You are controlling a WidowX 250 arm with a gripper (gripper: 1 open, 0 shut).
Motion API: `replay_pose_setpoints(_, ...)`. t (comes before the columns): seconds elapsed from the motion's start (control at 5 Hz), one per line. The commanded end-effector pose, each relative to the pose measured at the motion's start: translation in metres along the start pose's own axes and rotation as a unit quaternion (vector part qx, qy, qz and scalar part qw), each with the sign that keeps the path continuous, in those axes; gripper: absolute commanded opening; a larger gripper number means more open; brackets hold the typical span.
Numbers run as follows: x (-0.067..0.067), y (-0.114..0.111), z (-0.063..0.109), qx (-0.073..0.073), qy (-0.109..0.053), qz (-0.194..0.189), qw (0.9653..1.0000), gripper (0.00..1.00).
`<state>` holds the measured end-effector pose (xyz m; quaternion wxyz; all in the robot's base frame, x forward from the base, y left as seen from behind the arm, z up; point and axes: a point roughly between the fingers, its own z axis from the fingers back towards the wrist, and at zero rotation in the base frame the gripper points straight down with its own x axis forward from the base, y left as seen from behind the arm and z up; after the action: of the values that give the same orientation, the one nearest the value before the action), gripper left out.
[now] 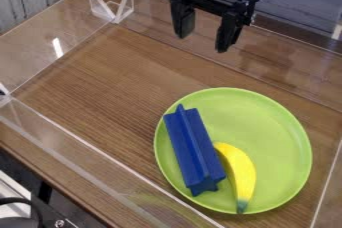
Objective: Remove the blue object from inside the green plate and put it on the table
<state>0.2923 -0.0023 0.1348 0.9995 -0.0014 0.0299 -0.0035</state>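
The blue object (pixel 193 148), a long dark-blue block with a raised ridge, lies inside the green plate (pixel 274 122) on its left half, angled from upper left to lower right. The plate rests on the brown wood-grain table (pixel 94 82) at the front right. My gripper (pixel 207 32) hangs high above the table's far side, well behind and apart from the plate. Its black fingers (pixel 227 34) stand spread, open, with nothing between them.
A yellow banana (pixel 239 172) lies in the plate just right of the blue block, touching it. Clear acrylic walls (pixel 60 137) border the table on all sides. A folded clear acrylic piece (pixel 110 4) stands at the back left corner.
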Motion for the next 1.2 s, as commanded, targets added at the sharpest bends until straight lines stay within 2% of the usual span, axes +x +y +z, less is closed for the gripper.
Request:
replay_pose_setpoints(0.0,-0.015,-0.005,-0.006,-0.006,0.0,0.048,0.9989,1.0)
replay_pose_setpoints(0.2,-0.047,-0.015,0.008,-0.018,-0.016,0.118,0.9928,1.0)
replay_pose_setpoints(0.4,-0.069,-0.025,0.016,-0.031,-0.024,0.176,0.9836,1.0)
replay_pose_setpoints(0.6,-0.087,-0.034,0.008,-0.038,-0.024,0.178,0.983,1.0)
replay_pose_setpoints(0.8,-0.098,-0.042,-0.006,-0.048,-0.029,0.185,0.9812,1.0)
replay_pose_setpoints(1.0,-0.099,-0.053,-0.014,-0.059,-0.031,0.192,0.9791,1.0)
